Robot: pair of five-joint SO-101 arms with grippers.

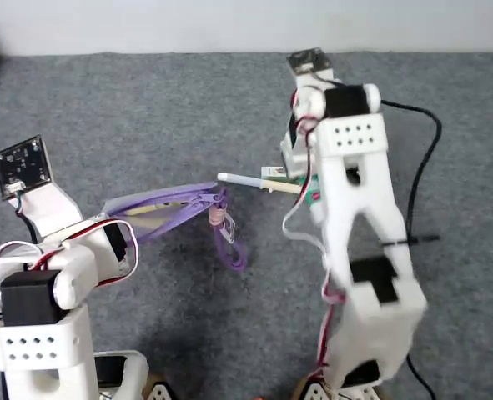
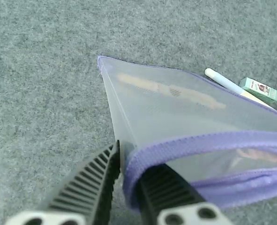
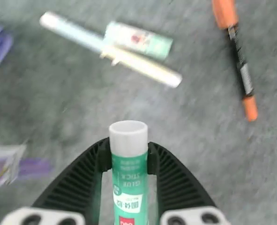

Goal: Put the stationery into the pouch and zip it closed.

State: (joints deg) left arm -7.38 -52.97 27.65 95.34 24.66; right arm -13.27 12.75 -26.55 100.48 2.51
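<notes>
Pouch: the pouch [image 2: 175,112] hung above the grey worktop [image 2: 44,70] with its purple rim raised. It looked thin and limp, likely to sag, and best held at the stitched rim.
Left gripper: the left gripper [image 2: 129,187] had its fingers pinched on that rim.
Glue stick: the glue stick [image 3: 128,187] looked light, rigid and smooth.
Right gripper: the right gripper [image 3: 129,150] had its fingers clamped across the barrel.
Loose: the pen [image 3: 110,49], the green box [image 3: 138,41] and the orange marker [image 3: 236,61] lay on the worktop.

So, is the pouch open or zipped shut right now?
Open. The pouch shows its two purple zip edges apart; the left tool pinches its corner.
</notes>
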